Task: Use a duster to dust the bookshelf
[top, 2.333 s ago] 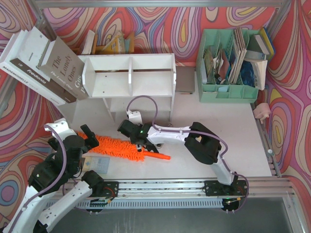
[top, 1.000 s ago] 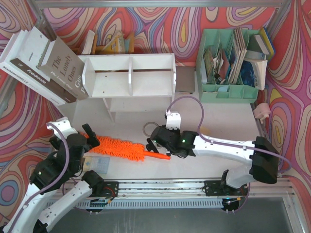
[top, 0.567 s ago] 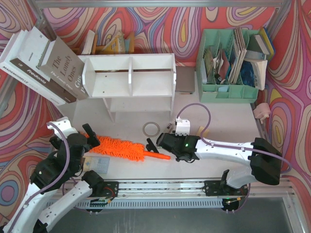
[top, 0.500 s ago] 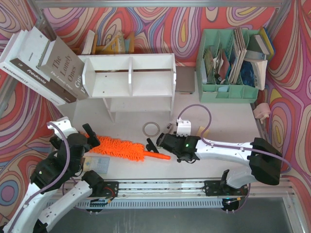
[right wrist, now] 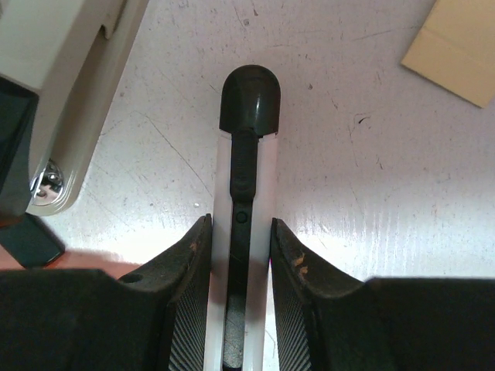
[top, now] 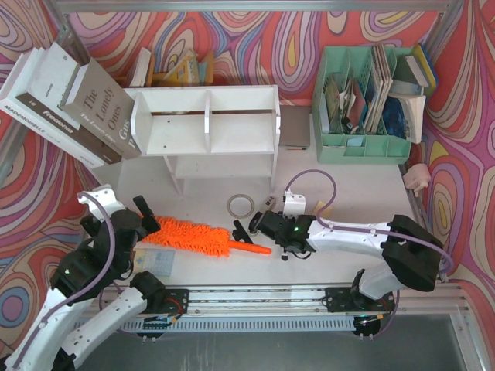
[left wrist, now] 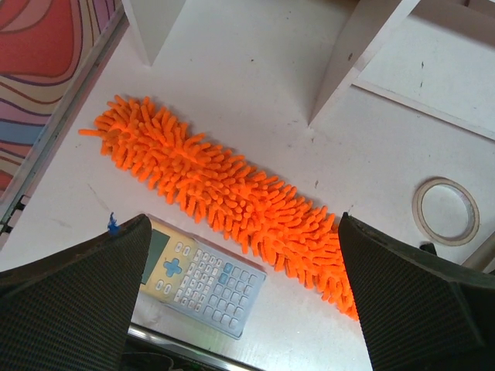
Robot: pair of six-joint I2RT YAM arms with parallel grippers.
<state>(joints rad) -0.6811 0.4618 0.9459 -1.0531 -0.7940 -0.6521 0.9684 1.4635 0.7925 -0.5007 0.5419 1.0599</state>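
Note:
The white bookshelf (top: pixel 205 120) stands at the back centre; its legs show in the left wrist view (left wrist: pixel 363 46). The orange duster (top: pixel 193 236) lies flat on the table in front of it, fluffy head to the left, thin handle (top: pixel 254 249) to the right; its head fills the left wrist view (left wrist: pixel 232 197). My left gripper (top: pixel 143 216) is open and empty above the head's left end (left wrist: pixel 240 309). My right gripper (top: pixel 246 232) is low beside the handle, shut on a small black-and-white tool (right wrist: pixel 246 154), not on the duster.
A calculator (top: pixel 155 263) (left wrist: pixel 201 274) lies at the near edge beside the duster. A tape ring (top: pixel 240 205) (left wrist: pixel 445 210) lies in front of the shelf. A mint organizer (top: pixel 363 116) stands back right, leaning books (top: pixel 69 108) back left. A beige object (right wrist: pixel 62 100) lies by the tool.
My right arm has swung from over the duster's middle out to the right and settled by the handle's end, uncovering the tape ring. The duster has not moved. My left arm shifted slightly.

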